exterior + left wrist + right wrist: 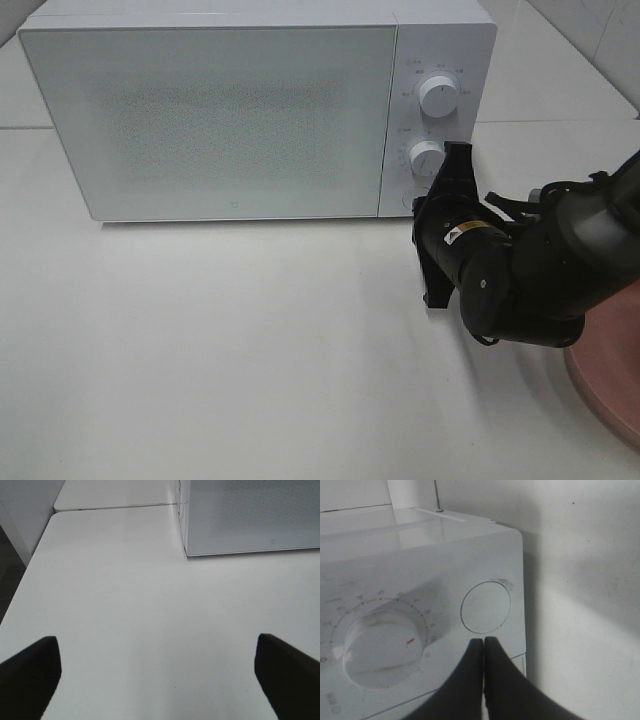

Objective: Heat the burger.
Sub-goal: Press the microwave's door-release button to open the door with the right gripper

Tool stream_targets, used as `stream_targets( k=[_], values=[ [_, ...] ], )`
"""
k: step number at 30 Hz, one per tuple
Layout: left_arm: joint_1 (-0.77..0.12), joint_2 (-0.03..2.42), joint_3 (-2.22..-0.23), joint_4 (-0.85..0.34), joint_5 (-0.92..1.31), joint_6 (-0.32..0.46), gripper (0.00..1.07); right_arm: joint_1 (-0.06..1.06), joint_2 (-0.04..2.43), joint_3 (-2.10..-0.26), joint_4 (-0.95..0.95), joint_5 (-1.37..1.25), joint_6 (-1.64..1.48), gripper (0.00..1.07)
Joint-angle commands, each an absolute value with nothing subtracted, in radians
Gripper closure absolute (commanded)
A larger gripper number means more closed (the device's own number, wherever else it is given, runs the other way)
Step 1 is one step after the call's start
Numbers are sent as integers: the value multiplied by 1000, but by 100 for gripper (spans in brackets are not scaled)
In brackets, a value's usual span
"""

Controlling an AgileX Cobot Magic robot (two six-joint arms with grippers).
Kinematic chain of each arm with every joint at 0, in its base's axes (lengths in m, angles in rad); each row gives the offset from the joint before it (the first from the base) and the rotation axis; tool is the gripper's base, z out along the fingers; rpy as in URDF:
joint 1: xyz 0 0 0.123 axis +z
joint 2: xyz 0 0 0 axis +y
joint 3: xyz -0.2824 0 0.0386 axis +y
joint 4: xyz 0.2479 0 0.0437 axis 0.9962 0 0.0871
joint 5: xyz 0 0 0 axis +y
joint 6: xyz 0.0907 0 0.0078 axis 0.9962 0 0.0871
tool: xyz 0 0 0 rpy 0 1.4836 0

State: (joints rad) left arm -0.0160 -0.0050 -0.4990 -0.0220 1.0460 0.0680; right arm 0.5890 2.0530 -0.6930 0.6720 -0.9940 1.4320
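Black arm [535, 270], white label [456, 235], cables [510, 203]; tapered black right tool [483, 642].

Robot-lab mock kitchen: white microwave [210, 110] on plain white table [230, 350], black robot arm [540, 270] beside.

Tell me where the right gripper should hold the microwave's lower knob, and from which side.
Grip the lower knob by its round side wall, one finger on each side, coming straight at the microwave's front panel. It is a raised disc on that panel. The right gripper is shut, so probably open it first.
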Motion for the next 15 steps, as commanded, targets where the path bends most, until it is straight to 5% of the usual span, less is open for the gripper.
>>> stream_targets(
  k=[1,15],
  values=[
    [-21,-31,-496,-24,1037,63,9,575,2076,-724,692,-987,1410,107],
    [-21,-31,-496,-24,1037,63,9,539,2114,-801,695,-927,1333,107]
  ],
)
